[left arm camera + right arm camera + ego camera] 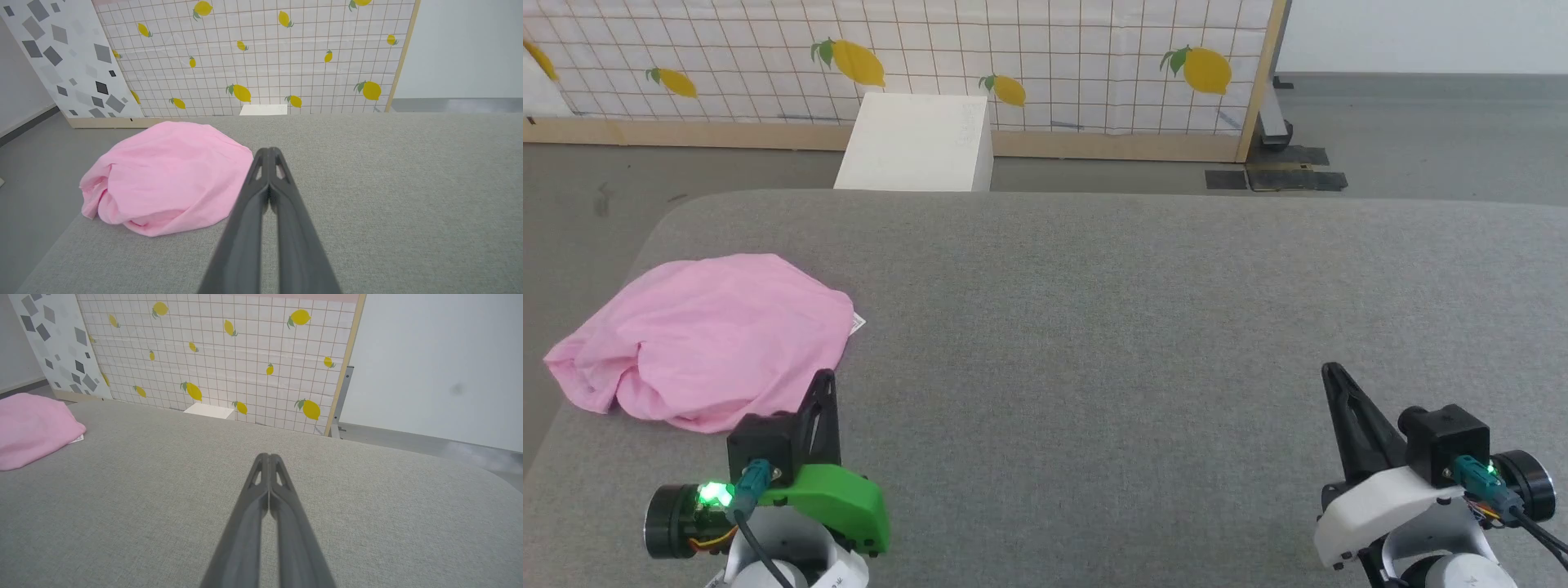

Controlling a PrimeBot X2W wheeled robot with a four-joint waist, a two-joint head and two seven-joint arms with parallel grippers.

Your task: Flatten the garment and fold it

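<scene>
I judge nothing done yet: the garment [703,339] lies in a crumpled heap near the left edge of the grey surface [1111,310]. The left gripper [269,152], near the heap, and the right gripper [269,456], well apart, both have fingers pressed together, empty. Flattening and folding remain.

1. The garment [703,335] lies on the table [1094,327], just ahead and to the left of the left gripper [827,376].
2. Its label tag [857,323] sticks out at the garment's right edge, just ahead of the left gripper's tips.
3. The right gripper [1331,369] is over the table, well to the right of the left gripper, with the garment far to its left.
4. A box [919,143] stands beyond the table's far edge, ahead of the left gripper and slightly to its right.
5. A screen [1054,65] stands behind the box, ahead of both grippers.
</scene>
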